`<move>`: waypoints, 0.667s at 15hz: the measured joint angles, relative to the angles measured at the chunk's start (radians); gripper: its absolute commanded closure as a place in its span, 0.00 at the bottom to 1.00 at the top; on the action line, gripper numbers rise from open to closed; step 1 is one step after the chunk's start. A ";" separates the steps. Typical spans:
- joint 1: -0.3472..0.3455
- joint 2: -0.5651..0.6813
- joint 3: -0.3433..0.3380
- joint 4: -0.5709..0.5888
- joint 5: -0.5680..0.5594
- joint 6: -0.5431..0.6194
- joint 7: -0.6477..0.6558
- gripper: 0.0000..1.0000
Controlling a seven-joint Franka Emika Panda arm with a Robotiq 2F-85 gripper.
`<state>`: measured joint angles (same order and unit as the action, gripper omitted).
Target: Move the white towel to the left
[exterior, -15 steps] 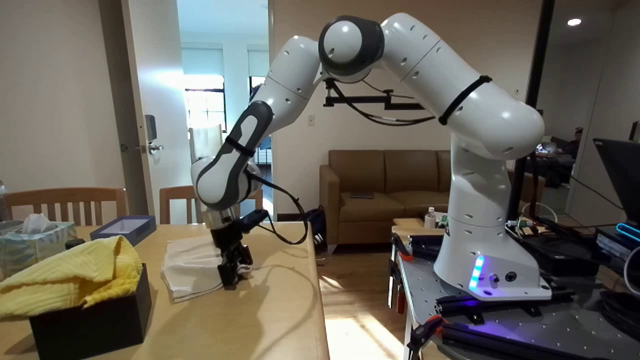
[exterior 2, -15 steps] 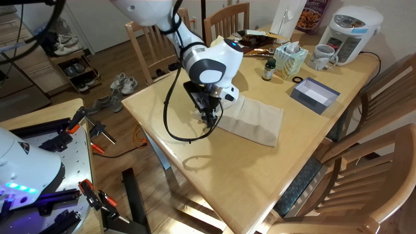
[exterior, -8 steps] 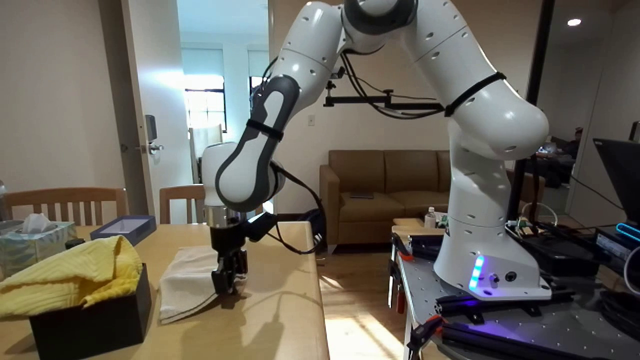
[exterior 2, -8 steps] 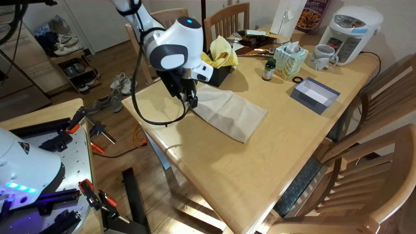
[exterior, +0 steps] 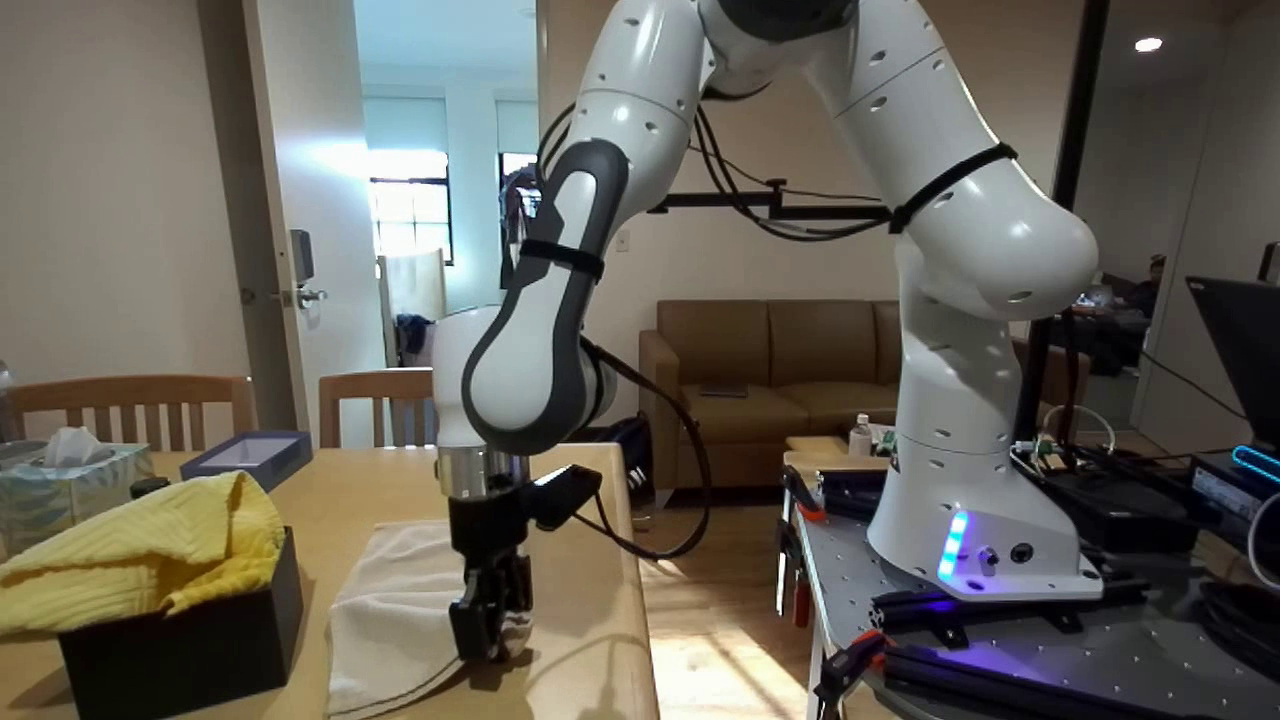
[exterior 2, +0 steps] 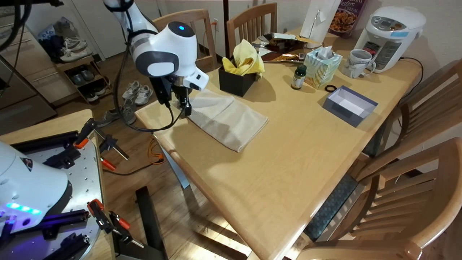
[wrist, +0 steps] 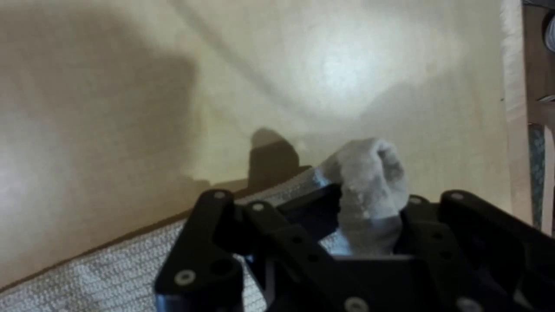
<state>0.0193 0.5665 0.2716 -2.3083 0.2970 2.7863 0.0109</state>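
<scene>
The white towel (exterior: 395,615) lies mostly flat and folded on the wooden table. It also shows off-white in an exterior view (exterior 2: 231,122). My gripper (exterior: 490,645) is low over the table and shut on one end of the towel. In an exterior view the gripper (exterior 2: 186,110) is at the towel's end closest to the table corner. In the wrist view a bunched fold of the towel (wrist: 368,186) stands up between the fingers of the gripper (wrist: 370,212). The fingertips are partly hidden by the cloth.
A black box (exterior 2: 234,85) holding a yellow cloth (exterior 2: 249,59) stands beside the towel. A grey-blue open box (exterior 2: 348,106), a small bottle (exterior 2: 298,77), a tissue box (exterior 2: 321,68) and a mug (exterior 2: 357,65) stand farther off. The table edge (exterior 2: 144,117) is close to the gripper.
My gripper has dragged the towel across the table, toward the table corner and the black box's side. The towel's far end trails along and has turned a little. The grip stays shut.
</scene>
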 measured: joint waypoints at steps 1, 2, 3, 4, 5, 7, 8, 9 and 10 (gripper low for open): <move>0.001 0.000 0.015 -0.012 0.022 0.026 0.005 1.00; 0.002 0.000 0.030 -0.024 0.041 0.058 0.015 1.00; 0.002 0.000 0.046 -0.035 0.060 0.091 0.023 1.00; 0.003 0.000 0.061 -0.044 0.074 0.120 0.039 1.00; 0.006 0.000 0.074 -0.051 0.087 0.143 0.059 1.00; 0.011 0.000 0.105 -0.061 0.112 0.175 0.100 1.00; 0.012 0.000 0.124 -0.064 0.124 0.183 0.119 1.00; 0.013 0.001 0.140 -0.066 0.134 0.191 0.137 1.00; 0.017 0.002 0.155 -0.066 0.142 0.194 0.155 1.00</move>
<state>0.0360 0.5683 0.4262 -2.3744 0.4392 2.9804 0.1663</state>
